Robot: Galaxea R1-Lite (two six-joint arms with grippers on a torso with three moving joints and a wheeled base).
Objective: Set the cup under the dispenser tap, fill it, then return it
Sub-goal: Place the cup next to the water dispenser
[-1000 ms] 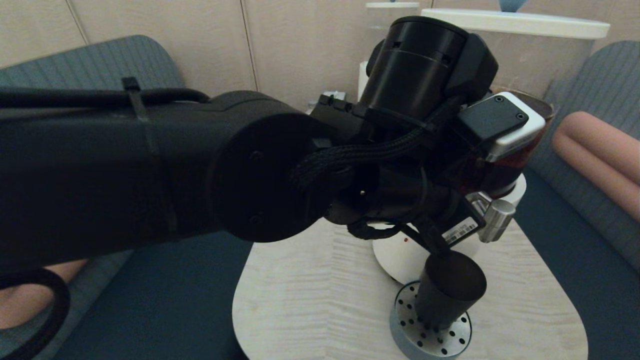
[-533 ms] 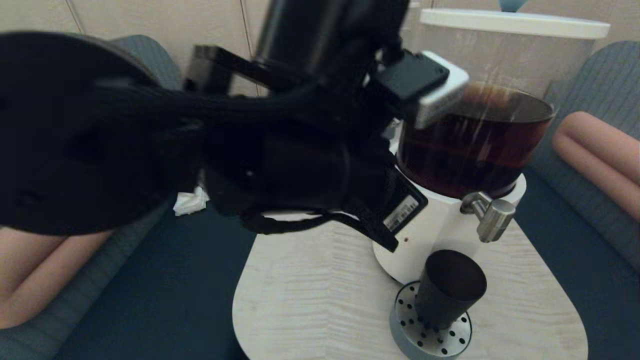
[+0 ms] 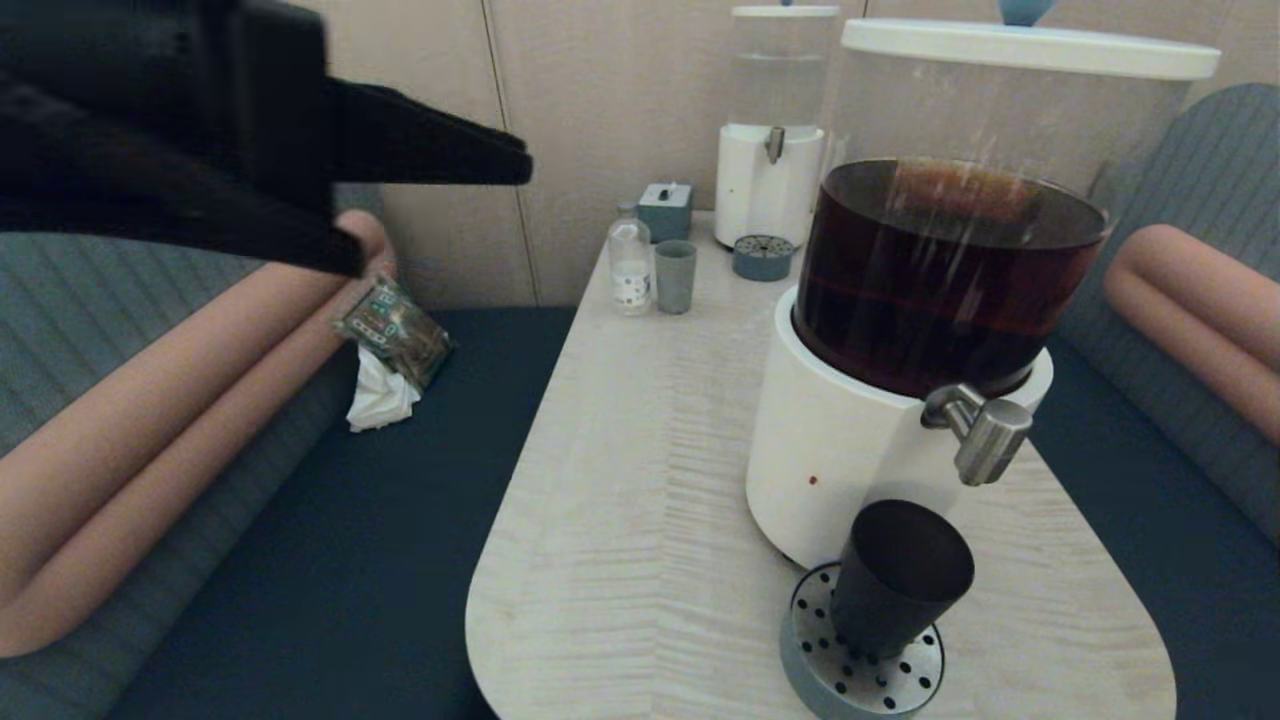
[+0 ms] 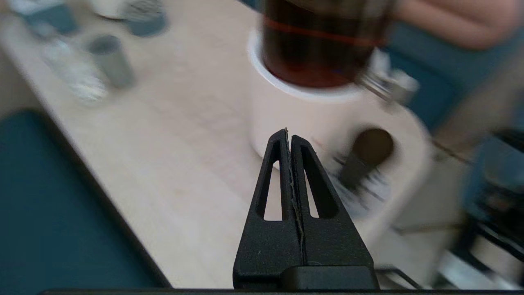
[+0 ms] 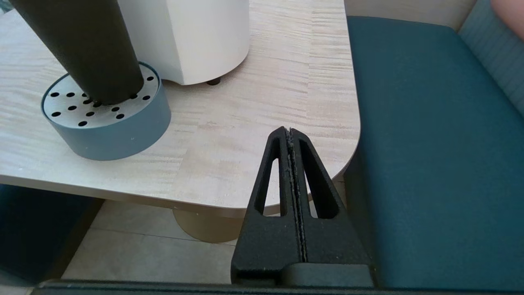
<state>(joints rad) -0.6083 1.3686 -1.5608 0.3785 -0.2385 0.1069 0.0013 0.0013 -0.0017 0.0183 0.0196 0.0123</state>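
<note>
One matte, near-black tapered cup (image 3: 898,578) stands on a round perforated steel drip tray (image 3: 862,670) beneath the brushed-steel dispenser tap (image 3: 985,437), on the pale wood-grain counter (image 3: 640,520); left tool (image 3: 500,160), raised upper left, and right tool (image 5: 290,137) both pressed closed, empty.

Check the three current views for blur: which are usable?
Left wrist view: heavy motion smear over the cup and dispenser tap; only the shut left gripper is crisp. Head view: sharp on the cup, streaky reflections on the tank. Right wrist view: sharp, evenly lit, right gripper shut.
</note>
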